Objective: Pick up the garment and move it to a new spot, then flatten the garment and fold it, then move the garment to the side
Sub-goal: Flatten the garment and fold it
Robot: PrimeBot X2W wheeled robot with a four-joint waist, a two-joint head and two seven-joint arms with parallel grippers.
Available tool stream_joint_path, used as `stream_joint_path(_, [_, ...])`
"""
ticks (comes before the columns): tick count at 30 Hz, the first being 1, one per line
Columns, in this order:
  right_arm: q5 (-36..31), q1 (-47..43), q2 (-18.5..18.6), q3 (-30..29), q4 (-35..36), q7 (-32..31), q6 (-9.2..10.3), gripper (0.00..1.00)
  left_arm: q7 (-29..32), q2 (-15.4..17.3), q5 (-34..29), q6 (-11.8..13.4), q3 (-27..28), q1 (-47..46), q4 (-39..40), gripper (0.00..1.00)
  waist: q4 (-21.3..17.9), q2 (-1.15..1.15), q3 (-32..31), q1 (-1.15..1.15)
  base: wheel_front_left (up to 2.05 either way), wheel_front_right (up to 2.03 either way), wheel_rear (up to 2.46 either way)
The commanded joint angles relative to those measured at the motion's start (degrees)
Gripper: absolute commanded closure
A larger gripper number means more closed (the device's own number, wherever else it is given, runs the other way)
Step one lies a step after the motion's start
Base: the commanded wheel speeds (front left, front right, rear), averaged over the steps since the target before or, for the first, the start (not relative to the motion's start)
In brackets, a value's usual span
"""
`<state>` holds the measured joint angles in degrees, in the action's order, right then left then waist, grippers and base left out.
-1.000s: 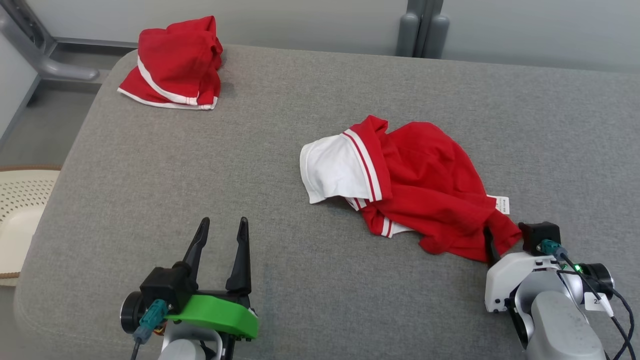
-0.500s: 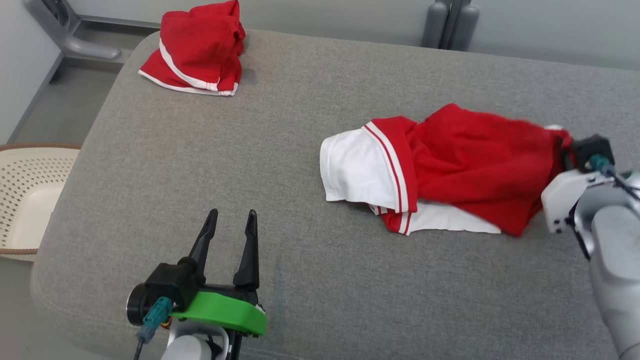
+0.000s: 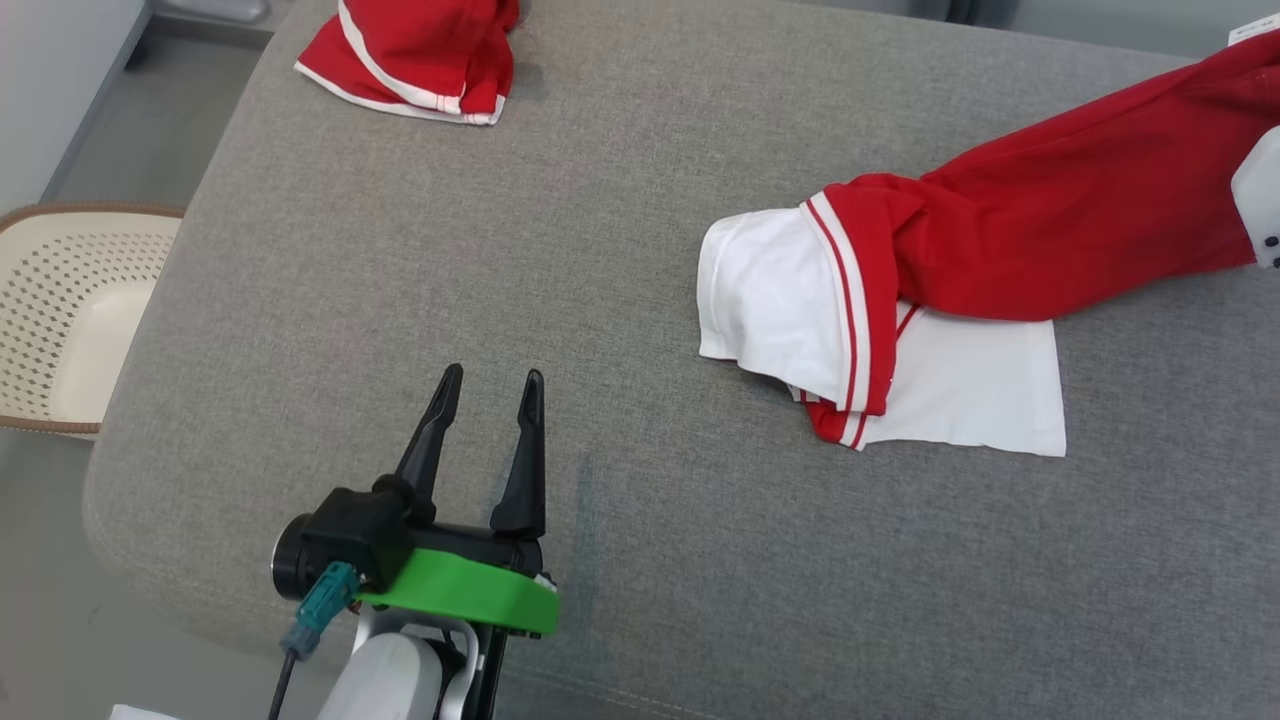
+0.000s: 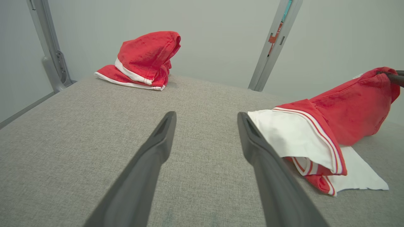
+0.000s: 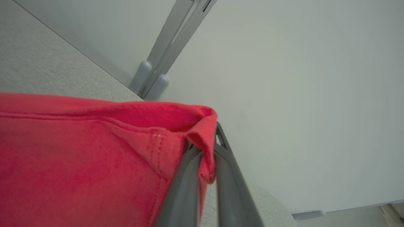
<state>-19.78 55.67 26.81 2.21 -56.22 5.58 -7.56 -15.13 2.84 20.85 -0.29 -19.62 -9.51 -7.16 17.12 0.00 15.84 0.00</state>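
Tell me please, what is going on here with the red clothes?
The right pincer is shut on a red corner of the garment and holds that end above the grey surface; its white part lies there. The left pincer is open, holding nothing, near the front edge. A second red garment sits bunched at the far left corner.

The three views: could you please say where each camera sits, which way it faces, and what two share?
Head view: on the head, looking down at the grey surface; shows the open left gripper and pale right arm.
Left wrist view: on the left wrist, looking low across the surface between its own fingers.
Right wrist view: on the right wrist, looking along the right gripper, shut on the garment at its red hem.
Shared: head and left wrist views both show the second garment.
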Motion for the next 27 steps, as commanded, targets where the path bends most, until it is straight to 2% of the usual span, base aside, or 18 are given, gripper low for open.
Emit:
stream_joint_path(1, [-2.17, 1.05, 0.94, 1.23, -0.52, 0.85, 0.14, 0.26, -0.03, 0.09, 0.17, 0.37, -0.09, -1.05, 0.39, 0.00, 1.03, 0.00, 1.45, 0.00, 0.00, 0.00, 0.00])
stream_joint_path(2, [-2.62, 1.60, 1.36, 1.12, -0.63, 1.47, 0.14, 0.00, -0.03, 0.09, 0.19, 0.42, -0.17, -1.12, 0.50, 0.00, 1.02, 0.00, 1.61, 0.00, 0.00, 0.00, 0.00])
stream_joint_path(4, [-3.10, 2.25, 1.47, 0.02, -1.32, 2.78, 0.14, 0.00, -0.03, 0.09, 0.07, 0.56, -0.20, -1.21, 0.55, 0.00, 0.85, 0.00, 1.79, 0.00, 0.00, 0.00, 0.00])
stream_joint_path(11, [-2.59, 0.19, -1.87, -2.15, -3.29, 6.50, 0.13, 0.00, -0.03, 0.09, -0.61, 0.50, 0.41, -0.09, 0.22, 0.00, -1.84, 0.00, -1.08, 0.00, 0.00, 0.00, 0.00])
stream_joint_path(16, [0.09, -3.09, -5.70, -0.90, -5.32, 7.98, 0.14, 0.00, -0.03, 0.09, -1.18, 0.29, 1.05, 0.87, 0.00, 0.00, -4.70, 0.00, -3.38, 0.00, 0.00, 0.00, 0.00])
stream_joint_path(21, [3.78, -6.01, -8.66, 0.99, -8.39, 8.33, 0.13, 0.00, -0.03, 0.10, -1.62, 0.08, 0.93, 0.71, 0.24, 0.00, -6.26, 0.00, -2.98, 0.00, 0.00, 0.00, 0.00])
stream_joint_path(27, [6.79, -6.09, -8.17, 0.45, -9.93, 8.80, 0.13, 0.00, -0.03, 0.10, -1.68, -0.16, 0.39, -0.44, 0.19, 0.00, -5.55, 0.00, -0.87, 0.00, 0.00, 0.00, 0.00])
